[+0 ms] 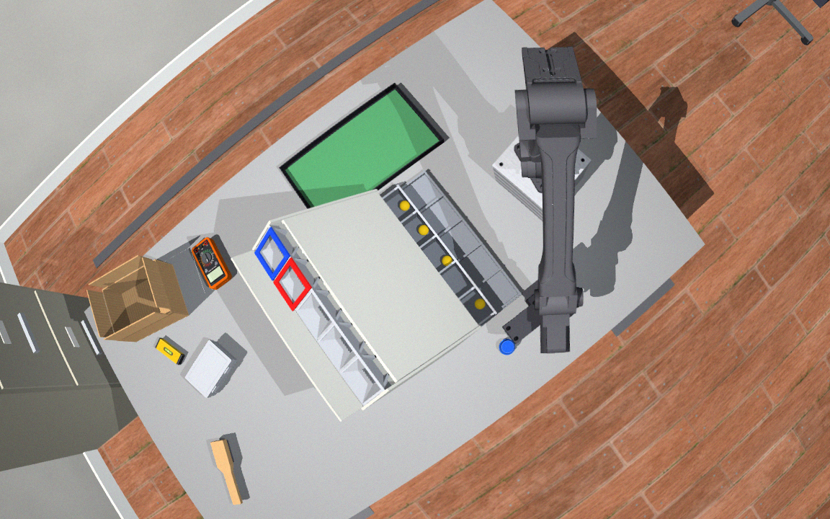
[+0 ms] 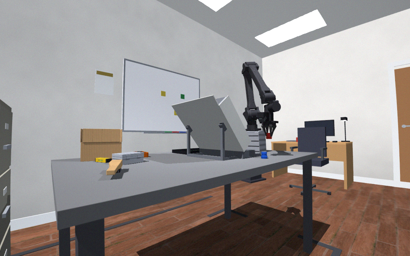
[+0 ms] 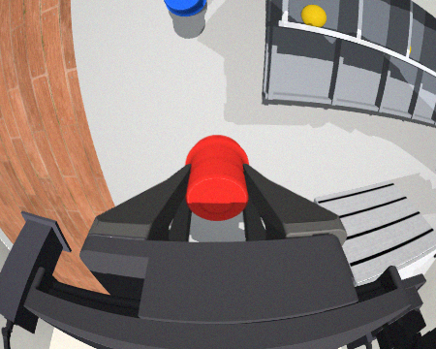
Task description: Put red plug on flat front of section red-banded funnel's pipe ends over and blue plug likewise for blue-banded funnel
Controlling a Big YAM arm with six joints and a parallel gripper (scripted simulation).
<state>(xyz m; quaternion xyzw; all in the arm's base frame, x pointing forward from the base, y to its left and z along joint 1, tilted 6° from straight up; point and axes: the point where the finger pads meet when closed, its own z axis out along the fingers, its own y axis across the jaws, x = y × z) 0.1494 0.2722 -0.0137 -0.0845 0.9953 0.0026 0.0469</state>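
Observation:
My gripper [image 3: 217, 173] is shut on the red plug [image 3: 217, 177] and holds it well above the table near the front right corner; the plug also shows in the side view [image 2: 268, 136]. The blue plug [image 1: 506, 346] stands on the table beside the end of the grey sectioned tray [image 1: 450, 248]; it also shows in the wrist view [image 3: 185, 6]. Several sections hold a yellow marble [image 1: 479, 303]. The sloping white cover [image 1: 372, 271] hides the pipes. The blue-banded funnel [image 1: 271, 251] and the red-banded funnel [image 1: 292, 284] sit at its top edge.
A green tray [image 1: 361, 148] lies behind the cover. A cardboard box [image 1: 135, 298], an orange multimeter [image 1: 211, 262], a white case [image 1: 208, 367], a yellow level [image 1: 168, 349] and a wooden block [image 1: 228, 469] lie on the left. The arm's base plate [image 1: 521, 174] is at the right.

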